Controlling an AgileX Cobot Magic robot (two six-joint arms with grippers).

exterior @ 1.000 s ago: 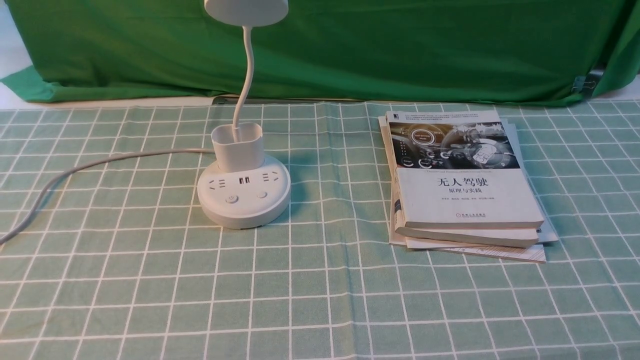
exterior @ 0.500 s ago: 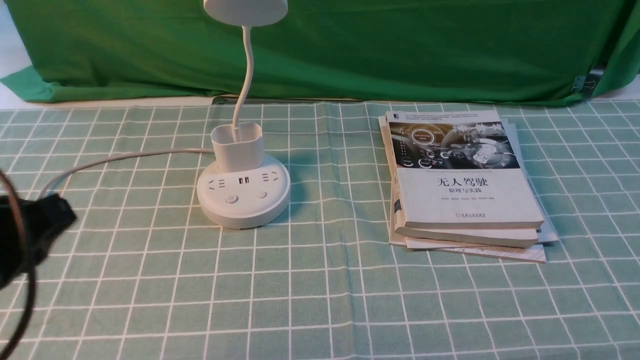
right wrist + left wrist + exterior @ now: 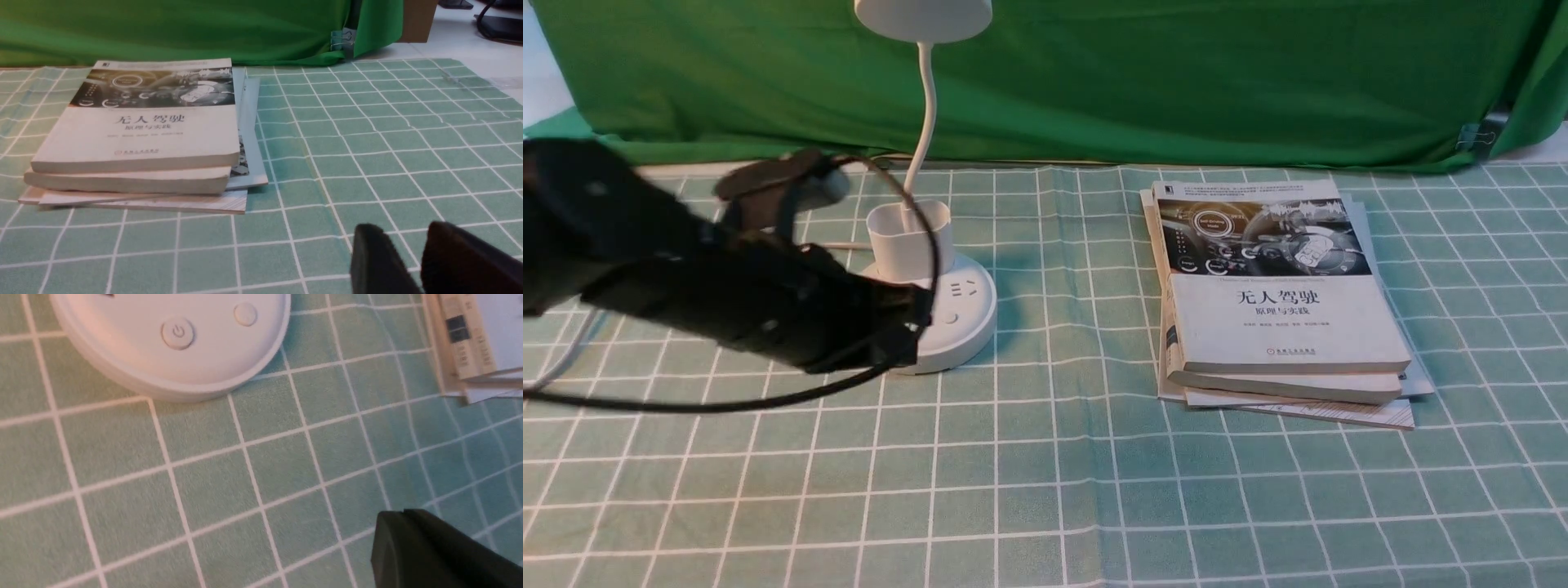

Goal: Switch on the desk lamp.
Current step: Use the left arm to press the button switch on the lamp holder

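The desk lamp stands left of centre on the checked cloth, with a cup-like holder, a thin gooseneck and a round head at the top edge. My left gripper reaches in from the left and hides the left half of the base. In the left wrist view its fingers are pressed together and empty, over the cloth and short of the base. The power button and a second button lie beyond them. My right gripper hovers open over bare cloth.
A stack of books lies right of the lamp; it shows too as books in the right wrist view. The lamp's white cord trails off left. A green backdrop hangs along the table's far edge.
My left arm has swung in from the left edge toward the lamp and now covers the left part of its base. Lamp and books have not moved.
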